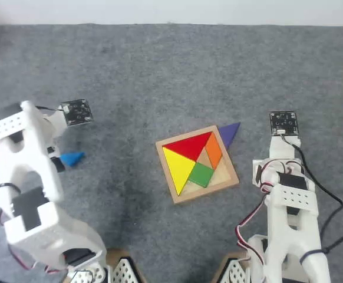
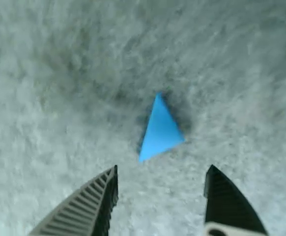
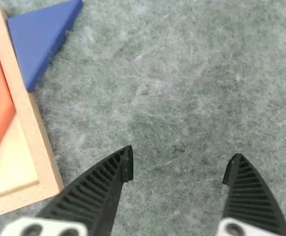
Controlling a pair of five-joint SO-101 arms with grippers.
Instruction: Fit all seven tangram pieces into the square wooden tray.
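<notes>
Left tool (image 2: 160, 172): jaws spread and holding nothing. It hangs just short of the light-blue triangle (image 2: 158, 130), which lies ahead of the fingertips. It must still move across to the piece before the descent and pinch. The triangle lies flat on the grey bench (image 1: 130, 71), well apart from the tray (image 1: 207, 194).

Right tool (image 3: 180, 164): jaws spread and holding nothing, over bare bench just beside the tray's rim. The dark-blue triangle (image 3: 40, 37) lies outside the tray, touching its outer corner and within this arm's reach.

Tray contents: red triangle (image 1: 189, 144), yellow triangle (image 1: 176, 168), orange parallelogram (image 1: 214, 152) and green square (image 1: 202, 174), packed edge to edge. Bare floor remains along the side nearest the right tool, probably the space left for the outstanding triangles.
</notes>
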